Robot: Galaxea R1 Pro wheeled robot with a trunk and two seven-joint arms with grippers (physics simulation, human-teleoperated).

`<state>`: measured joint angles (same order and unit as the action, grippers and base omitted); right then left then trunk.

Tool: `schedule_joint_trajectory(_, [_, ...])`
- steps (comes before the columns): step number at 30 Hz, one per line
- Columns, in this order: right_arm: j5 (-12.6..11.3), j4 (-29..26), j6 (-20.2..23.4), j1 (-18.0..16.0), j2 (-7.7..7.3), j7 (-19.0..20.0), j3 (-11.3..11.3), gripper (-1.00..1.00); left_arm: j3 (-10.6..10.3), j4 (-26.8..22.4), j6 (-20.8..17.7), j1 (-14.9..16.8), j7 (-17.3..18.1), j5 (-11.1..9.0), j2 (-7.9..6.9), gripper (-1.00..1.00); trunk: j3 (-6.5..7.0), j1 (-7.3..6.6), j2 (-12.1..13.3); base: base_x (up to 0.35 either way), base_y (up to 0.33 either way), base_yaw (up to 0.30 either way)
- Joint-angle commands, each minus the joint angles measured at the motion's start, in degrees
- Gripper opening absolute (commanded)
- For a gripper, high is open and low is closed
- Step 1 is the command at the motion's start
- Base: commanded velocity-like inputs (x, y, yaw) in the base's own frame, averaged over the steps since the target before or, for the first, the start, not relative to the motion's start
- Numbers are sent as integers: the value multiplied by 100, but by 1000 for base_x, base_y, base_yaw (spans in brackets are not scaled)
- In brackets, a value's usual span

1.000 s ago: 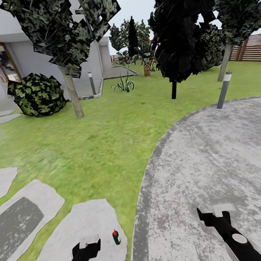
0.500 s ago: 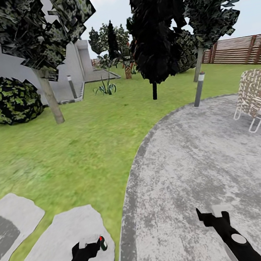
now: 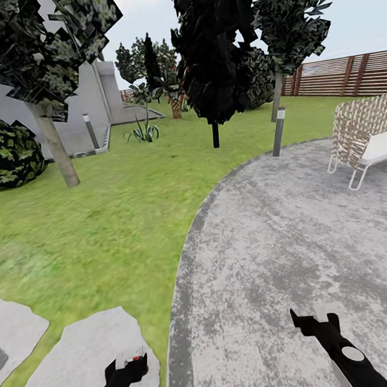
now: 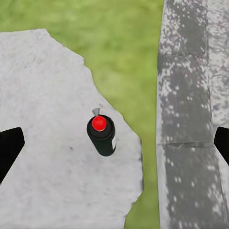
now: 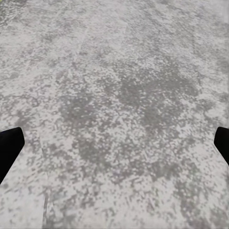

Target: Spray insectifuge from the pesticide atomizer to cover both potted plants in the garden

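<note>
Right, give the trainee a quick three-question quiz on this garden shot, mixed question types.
1. True or false: the pesticide atomizer stands upright on a pale stepping stone, below the left tool.
2. Multiple choice: what lies under the right tool? A) grass B) grey paved patio C) a stepping stone
3. Fill in: seen in the left wrist view, the left tool's fingers are spread wide and the atomizer sits ___ them, untouched.

Key: 1 true; 2 B; 3 between
</note>
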<state>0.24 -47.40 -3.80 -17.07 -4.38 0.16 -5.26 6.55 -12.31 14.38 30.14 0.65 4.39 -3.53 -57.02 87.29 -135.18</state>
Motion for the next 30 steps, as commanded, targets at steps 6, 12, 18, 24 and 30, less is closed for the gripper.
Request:
schedule_joint_trajectory(6, [3,2,-16,-3,-1,2,-1,100,63,-5,21,8,5,37,2,100,-59,65,-124,0,0,-1])
schedule_joint_trajectory(12, [4,3,-16,-3,-9,2,-3,100,70,10,368,3,-27,33,2,100,-59,65,-124,16,0,0])
schedule_joint_trajectory(18, [3,-10,-16,-3,-18,9,-2,100,82,16,589,1,-78,27,2,100,-59,65,-124,266,0,16])
schedule_joint_trajectory(24, [-5,-21,-16,-4,-12,10,-1,100,81,18,614,2,-82,20,2,100,-59,65,-124,229,0,180])
schedule_joint_trajectory(30, [-4,-23,-16,-3,-10,10,-1,100,79,11,620,4,-78,18,10,100,-59,65,-124,23,0,33])
